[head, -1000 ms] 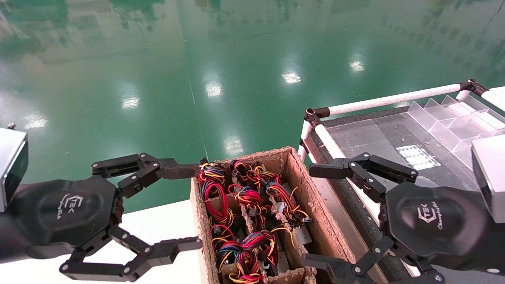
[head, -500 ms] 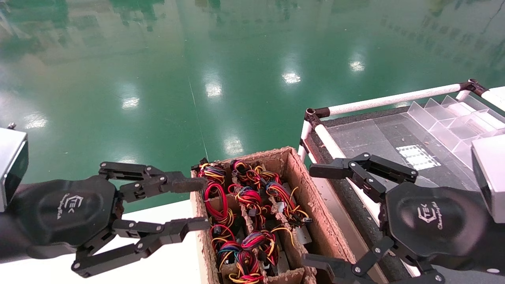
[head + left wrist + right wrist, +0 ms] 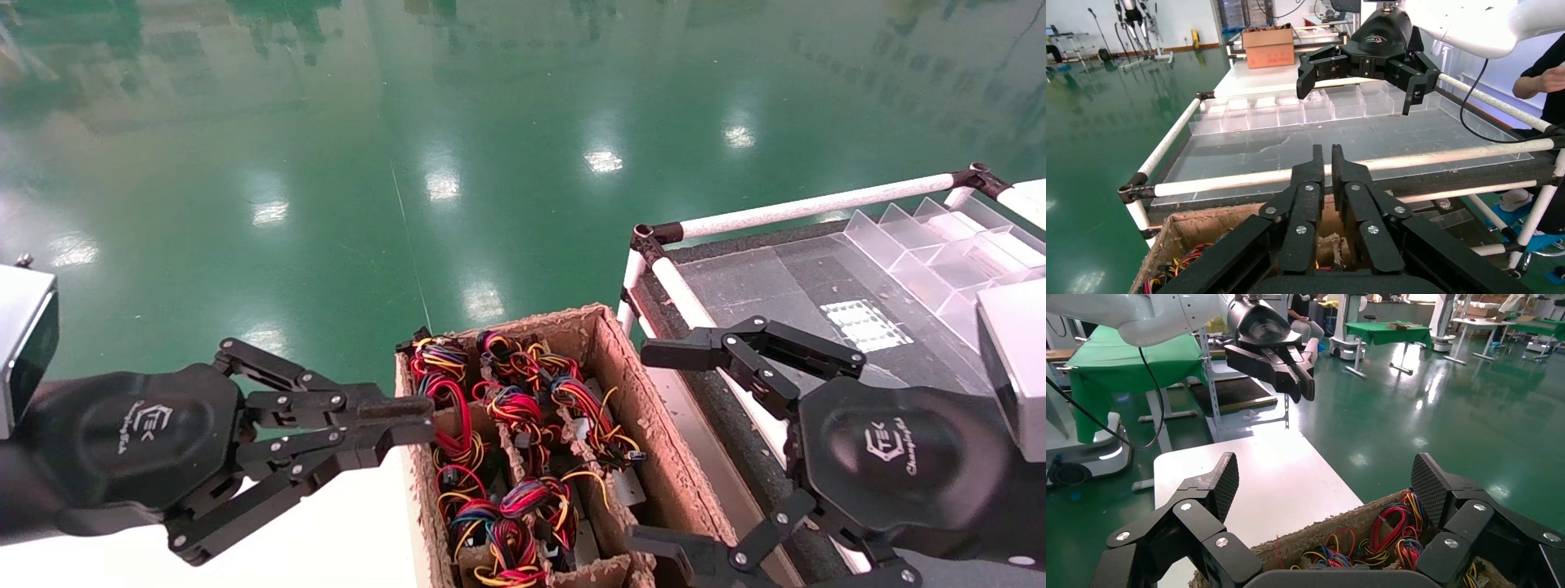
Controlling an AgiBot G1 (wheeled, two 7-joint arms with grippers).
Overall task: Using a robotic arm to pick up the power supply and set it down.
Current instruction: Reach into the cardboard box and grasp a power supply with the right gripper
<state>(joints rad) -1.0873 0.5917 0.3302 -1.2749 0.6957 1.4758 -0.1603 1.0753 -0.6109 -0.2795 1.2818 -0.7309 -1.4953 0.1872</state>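
Several power supplies stand in a cardboard box, mostly hidden under their red, yellow and black wire bundles; a sliver of silver casing shows near the box's right wall. My left gripper hangs at the box's left wall, above the rim, shut with nothing between its fingers. My right gripper stands wide open at the box's right wall and holds nothing. The right wrist view shows that gripper spread above the wire bundles.
A rack of white tubes with a dark tray bed stands right of the box, with clear plastic dividers at its far side. The box rests on a white table. Green floor lies beyond. A person stands past the rack.
My left gripper's fingers have come together from wide open to shut, staying beside the box's left wall. The right arm and the box's contents have not moved.
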